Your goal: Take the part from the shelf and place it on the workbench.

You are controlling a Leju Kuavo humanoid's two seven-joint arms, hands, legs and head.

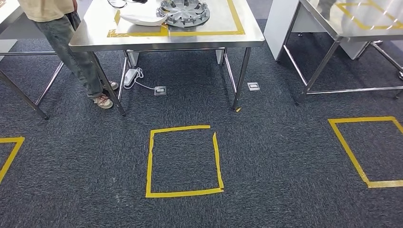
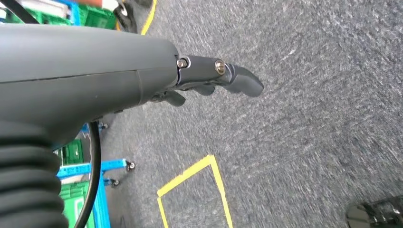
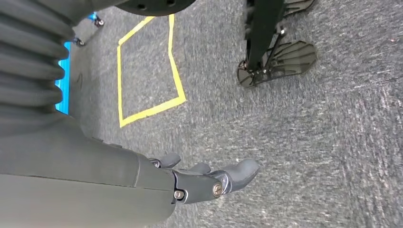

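Two hands hanging empty over the carpet, part lying on the desk ahead.
Left hand and right hand are hanging with fingers loosely spread, holding nothing; the grey round part is resting well apart on the steel desk, beside a white piece.

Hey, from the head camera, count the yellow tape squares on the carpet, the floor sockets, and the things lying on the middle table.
Yellow tape squares: 3
Floor sockets: 2
Things on the middle table: 3, a round grey part, a white part and a black item with a cable
Total: 8
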